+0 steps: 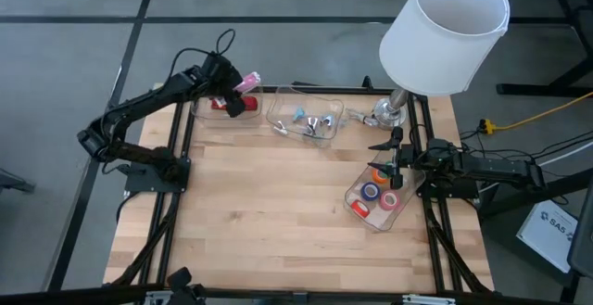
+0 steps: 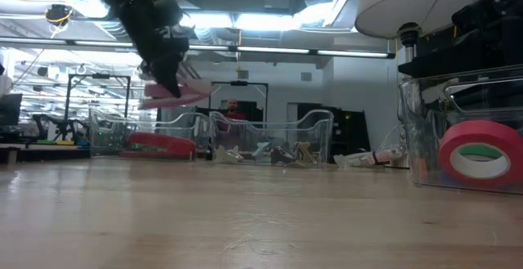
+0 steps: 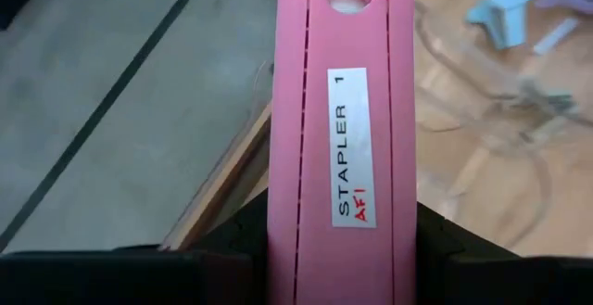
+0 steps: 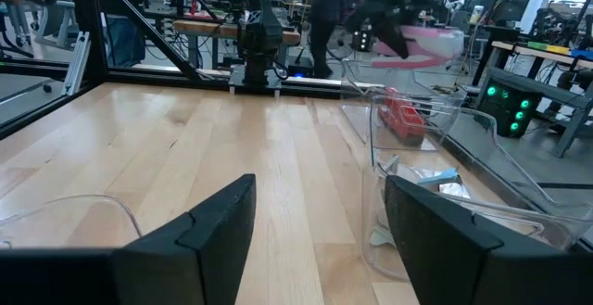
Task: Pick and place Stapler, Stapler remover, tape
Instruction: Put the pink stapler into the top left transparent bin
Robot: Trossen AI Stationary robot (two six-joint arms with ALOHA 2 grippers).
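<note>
Staplers: two, one pink stapler (image 1: 248, 82), one red stapler (image 1: 220, 104). Clear bins: three, left bin (image 1: 206, 116), middle bin (image 1: 283, 99), right bin (image 1: 359, 209). Tape rolls (image 1: 379, 190): about five, exact count unclear. Staple removers (image 1: 313, 123): several, uncountable. Lamp (image 1: 443, 34): one.

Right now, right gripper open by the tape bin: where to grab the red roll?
Probably from above, pinching the red roll across its flat faces: it stands on edge in the bin, hole sideways. Right gripper hangs nearest.
</note>
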